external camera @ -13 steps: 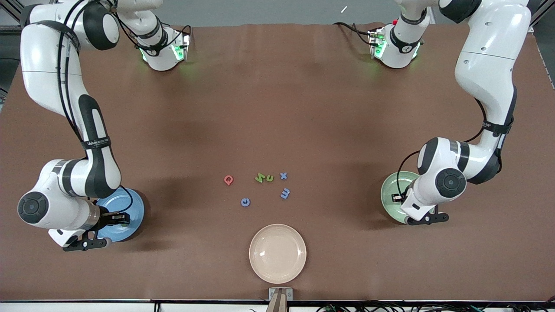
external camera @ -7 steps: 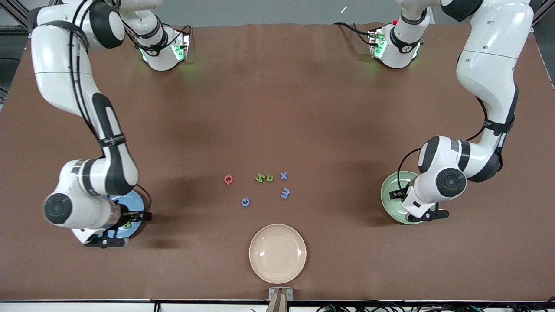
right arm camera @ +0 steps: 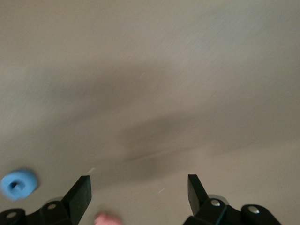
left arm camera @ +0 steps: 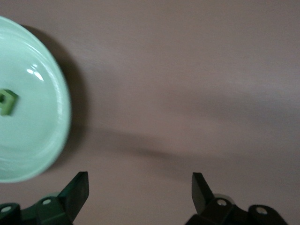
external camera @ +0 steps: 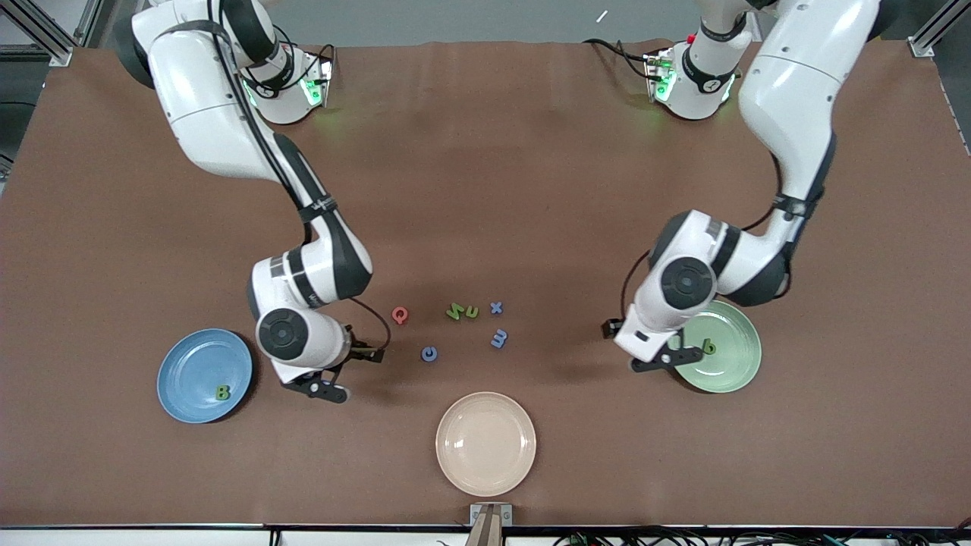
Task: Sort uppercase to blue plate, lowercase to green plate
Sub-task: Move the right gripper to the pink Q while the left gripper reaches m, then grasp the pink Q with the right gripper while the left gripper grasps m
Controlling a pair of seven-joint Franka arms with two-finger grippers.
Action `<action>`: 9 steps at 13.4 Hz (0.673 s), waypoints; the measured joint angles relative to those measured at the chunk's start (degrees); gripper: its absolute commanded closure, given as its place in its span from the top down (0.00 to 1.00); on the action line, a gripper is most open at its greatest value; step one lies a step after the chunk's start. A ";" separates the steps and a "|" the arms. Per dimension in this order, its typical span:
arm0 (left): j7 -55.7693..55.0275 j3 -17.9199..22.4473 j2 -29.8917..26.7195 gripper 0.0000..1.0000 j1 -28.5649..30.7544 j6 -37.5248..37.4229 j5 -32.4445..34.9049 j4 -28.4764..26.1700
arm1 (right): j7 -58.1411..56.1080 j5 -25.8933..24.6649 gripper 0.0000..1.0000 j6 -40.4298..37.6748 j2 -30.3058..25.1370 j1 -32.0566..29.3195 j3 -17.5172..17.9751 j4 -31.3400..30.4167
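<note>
Both arms have swung inward off their plates since the earlier frames, and each plate now shows a dropped letter.

Toward the right arm's end of the counter (external camera: 485,189), the blue plate (external camera: 190,364) lies uncovered with the green B (external camera: 222,392) resting on it, on the part nearer the front camera. The right claw (external camera: 377,353) has left that plate and now hangs over bare counter between the plate and the letter cluster, fingers spread and holding nothing. In the right wrist view the blue C-like ring (right arm camera: 18,183) and a pink-red blur at the frame edge, the Q (right arm camera: 108,218), sit close by the spread fingers (right arm camera: 80,193).

Letter cluster at mid-counter, unchanged: pink-red Q (external camera: 400,315); blue C-like ring (external camera: 429,353), nearer the front camera than the Q and just beside the right claw; green N/Z shape (external camera: 454,310) touching the green n/u (external camera: 472,311); blue x (external camera: 496,307) just beside those; blue m (external camera: 499,338) nearer the camera than the x. The beige plate (external camera: 485,444) lies nearest the camera.

The left claw (external camera: 611,328) hangs over bare counter between the cluster and the green plate (external camera: 732,364), fingers spread, nothing held. The green b (external camera: 708,347) lies on that plate; the left wrist view shows it (left arm camera: 6,101) there, apart from the fingers (left arm camera: 78,188).

Counter surface is plain brown cloth. Arm bases with green lights stand along its farthest edge.
</note>
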 measured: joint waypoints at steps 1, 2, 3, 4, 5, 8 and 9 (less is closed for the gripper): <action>-3.82 0.00 0.85 0.88 -2.05 0.03 0.00 1.34 | 0.37 1.60 0.91 0.43 -0.04 0.15 0.45 -0.83; -7.02 0.00 2.08 0.85 -3.91 0.23 0.00 2.81 | 0.38 2.84 0.91 1.58 -0.21 0.11 0.73 -2.07; -10.16 0.02 3.58 0.82 -5.61 1.01 0.00 4.26 | 0.38 3.46 0.91 3.96 -0.66 0.08 1.01 -4.08; -13.76 0.04 5.22 0.79 -7.16 2.90 -0.01 5.59 | 0.38 3.70 0.91 7.00 -1.27 0.06 1.38 -6.82; -17.97 0.05 6.90 0.78 -8.52 5.54 -0.03 6.81 | 0.38 3.79 0.91 9.81 -1.99 0.05 1.94 -9.83; -31.44 0.23 12.39 0.72 -12.13 13.02 -0.04 11.81 | 0.60 4.92 0.91 13.15 -3.98 0.08 3.62 -15.74; -35.41 0.33 14.27 0.71 -13.34 13.95 -0.04 14.26 | 0.60 5.96 0.88 13.21 -4.66 0.08 3.93 -16.56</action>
